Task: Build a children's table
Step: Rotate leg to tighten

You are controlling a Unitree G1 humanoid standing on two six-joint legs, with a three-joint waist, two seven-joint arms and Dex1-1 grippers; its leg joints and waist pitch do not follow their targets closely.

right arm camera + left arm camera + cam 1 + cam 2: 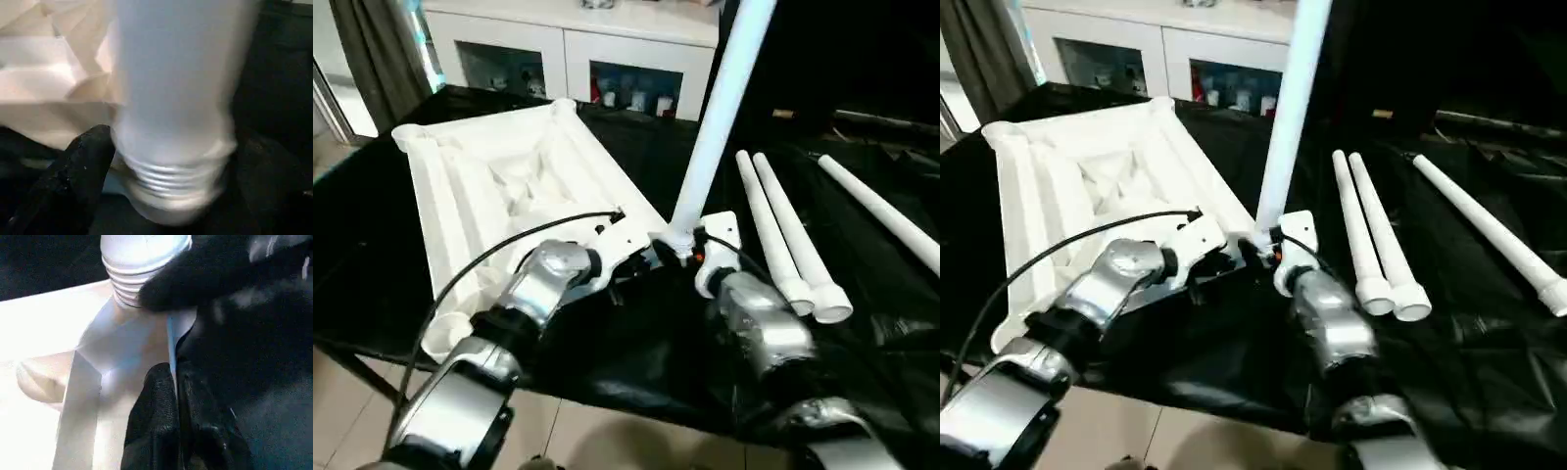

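Now both forearms angled inward, left tool pinched on tabletop rim, right tool astride upright leg.

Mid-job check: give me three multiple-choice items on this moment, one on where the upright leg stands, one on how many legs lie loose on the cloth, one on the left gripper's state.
1. Where does the upright leg stand?
A. At the tabletop's near corner
B. At its far corner
C. Flat on the black cloth

2. How many loose legs lie on the cloth?
A. One
B. Two
C. Three

3. The left gripper is:
A. Wide open
B. Shut on the tabletop's edge
C. Around the leg

Answers: 1 A, its threaded end sits at the corner by both grippers. 2 C, a pair plus one farther right. 3 B, its fingers pinch the thin rim.
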